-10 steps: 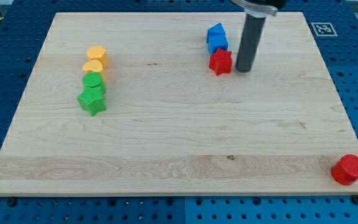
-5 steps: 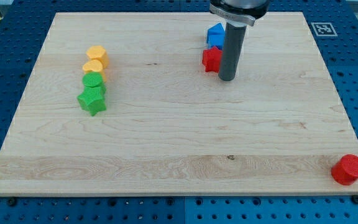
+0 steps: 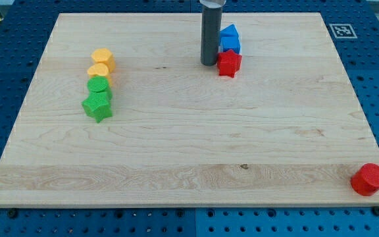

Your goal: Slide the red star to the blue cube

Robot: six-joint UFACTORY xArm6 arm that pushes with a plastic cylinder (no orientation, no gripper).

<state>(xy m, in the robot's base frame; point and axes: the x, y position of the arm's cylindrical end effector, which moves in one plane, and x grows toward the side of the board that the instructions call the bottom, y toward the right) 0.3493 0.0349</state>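
Observation:
The red star [image 3: 229,63] lies at the upper middle of the wooden board, touching the lower edge of the blue cube [image 3: 230,45]. A second blue block [image 3: 228,31] sits just above the cube, against it. My tip [image 3: 208,63] stands on the board just left of the red star, close beside it, level with the star.
On the view's left stands a column of blocks: two yellow blocks [image 3: 102,64], a green block [image 3: 99,85] and a green star [image 3: 97,106]. A red block [image 3: 368,179] lies at the bottom right corner. A marker tag [image 3: 343,30] is at the top right.
My rod has swung from the star's right side, around below it, to its left side. The red star shifted left, then back right, staying under the blue cube.

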